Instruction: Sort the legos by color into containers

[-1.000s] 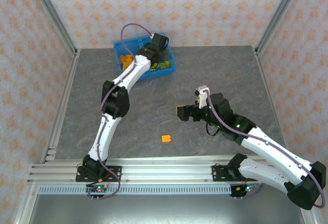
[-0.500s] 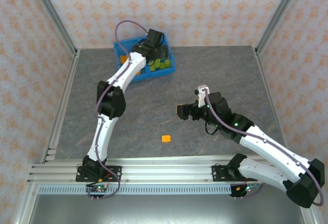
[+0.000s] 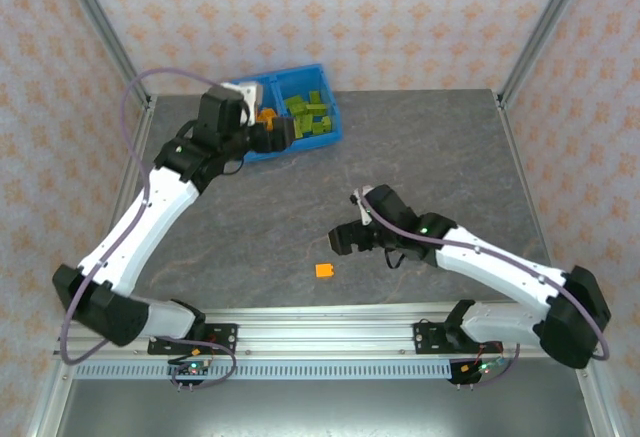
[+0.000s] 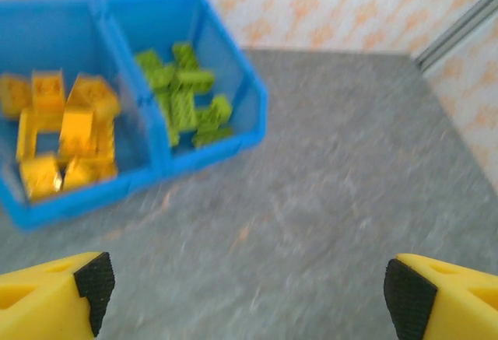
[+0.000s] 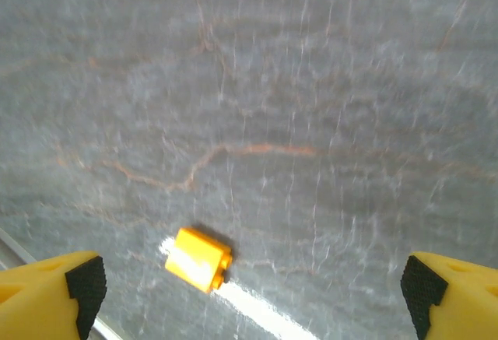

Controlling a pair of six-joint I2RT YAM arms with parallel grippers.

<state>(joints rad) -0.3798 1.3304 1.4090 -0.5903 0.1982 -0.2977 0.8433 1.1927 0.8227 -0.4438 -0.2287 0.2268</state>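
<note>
The blue bin (image 3: 334, 117) stands at the table's back left. In the left wrist view its left compartment (image 4: 54, 36) holds several orange legos (image 4: 66, 134), and its right compartment (image 4: 222, 60) holds several lime green legos (image 4: 185, 105). My left gripper (image 3: 272, 135) hovers just in front of the bin, open and holding nothing (image 4: 247, 293). One orange lego (image 3: 324, 270) lies alone on the table near the front. My right gripper (image 3: 352, 241) hangs open just behind it. In the right wrist view that lego (image 5: 198, 258) sits left of centre between the spread fingers, with the gripper (image 5: 255, 289) holding nothing.
Grey marbled tabletop (image 3: 430, 147) stretches to the right of the bin and around the loose brick. Metal frame posts (image 3: 110, 47) and patterned walls bound the table. An aluminium rail (image 3: 320, 332) runs along the near edge.
My left arm has swung forward and left from above the bin, and its gripper has opened. My right gripper has come forward and left, closer to the loose orange lego.
</note>
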